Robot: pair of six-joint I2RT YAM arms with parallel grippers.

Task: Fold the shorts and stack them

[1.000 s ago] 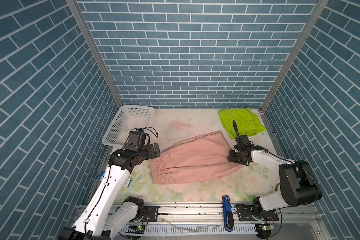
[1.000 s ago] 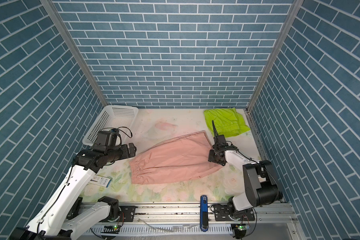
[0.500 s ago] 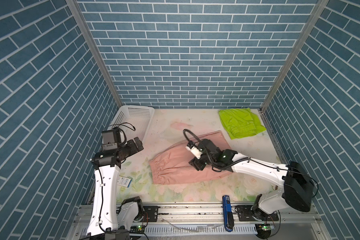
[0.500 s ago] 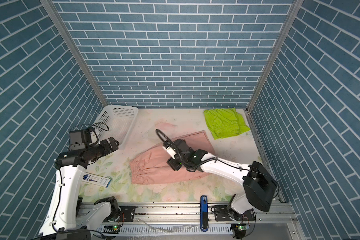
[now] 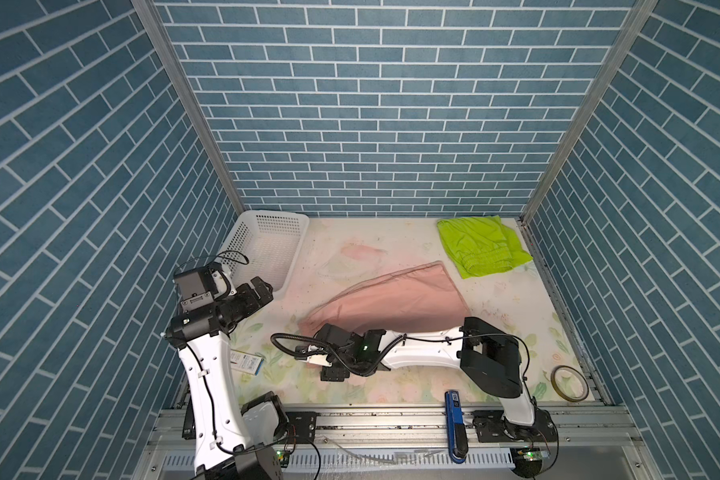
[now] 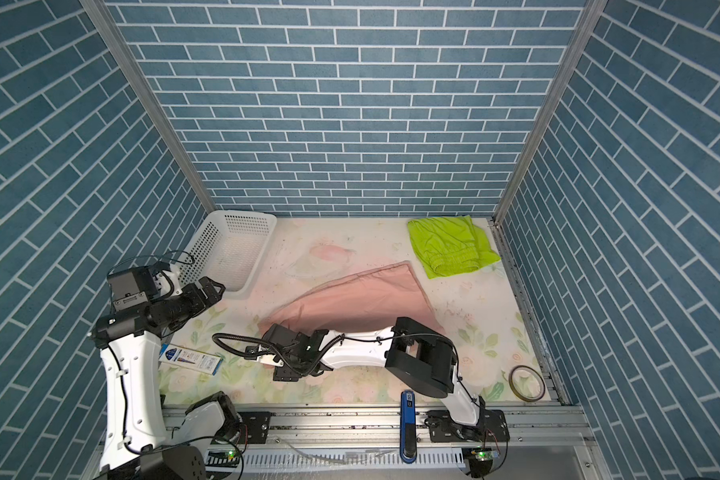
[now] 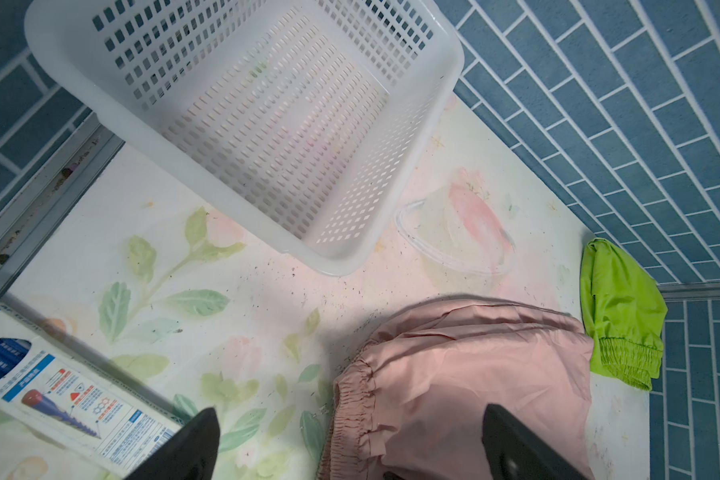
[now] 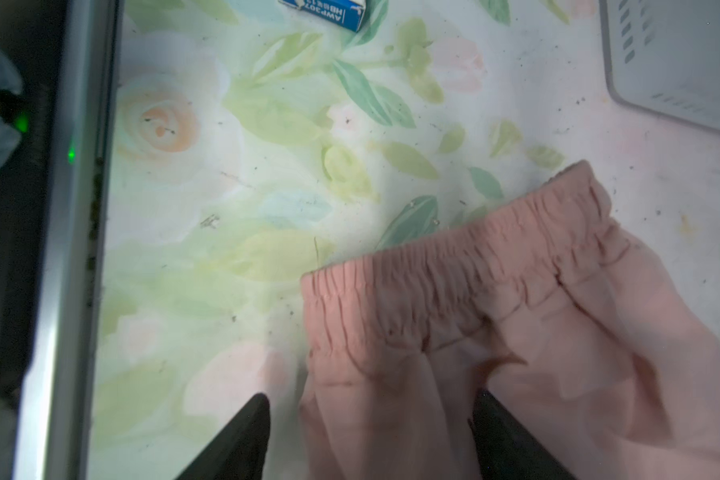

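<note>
Since a second earlier the right pincer (image 8: 371, 436) had swung from the right-hand hem of the pink shorts (image 5: 391, 303) to their lower-left end. The cloth still lay spread as before, its near part hidden under the right arm, mid-frame on the tabletop (image 5: 391, 232). Its jaws stood wide apart, gripping nothing. The left pincer (image 5: 262, 286) had pulled back from the shorts to just beside the white basket (image 5: 242, 245), jaws spread, empty. The lime shorts (image 5: 481, 245) were unmoved at the upper right of the tabletop, near the pink pair but not touching.

The right wrist view showed the gathered waistband (image 8: 454, 266) ahead of the fingers (image 8: 242, 436), with pink cloth between them. In both top views the right arm (image 5: 425, 357) hid that. Only the top views caught the tape roll (image 5: 568, 382) at lower right.
</note>
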